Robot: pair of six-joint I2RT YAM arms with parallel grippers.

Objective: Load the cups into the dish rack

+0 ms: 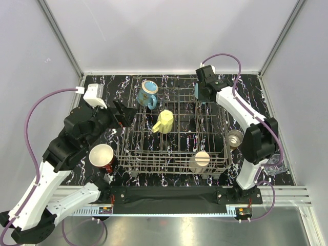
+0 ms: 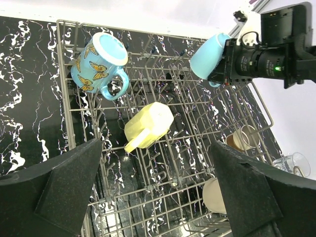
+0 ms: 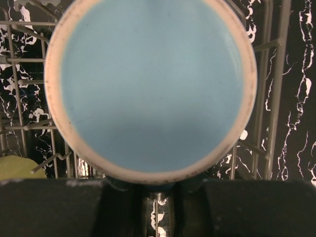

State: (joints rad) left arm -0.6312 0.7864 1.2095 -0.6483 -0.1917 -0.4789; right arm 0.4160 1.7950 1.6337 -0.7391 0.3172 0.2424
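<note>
Got the right gripper clamped on a plain light blue cup, held tilted over the far right corner of the dish rack. Can't tell whether it's touching the wires. Seeing the left gripper spread wide with nothing in it, by the rack's left edge.

Sitting in the rack:
- butterfly mug far left
- yellow mug on its side mid-rack
- cream mug near right corner

Out on the black marbled table:
- red cup left of the rack
- steel tumbler just right of it
- clear glass further right
</note>
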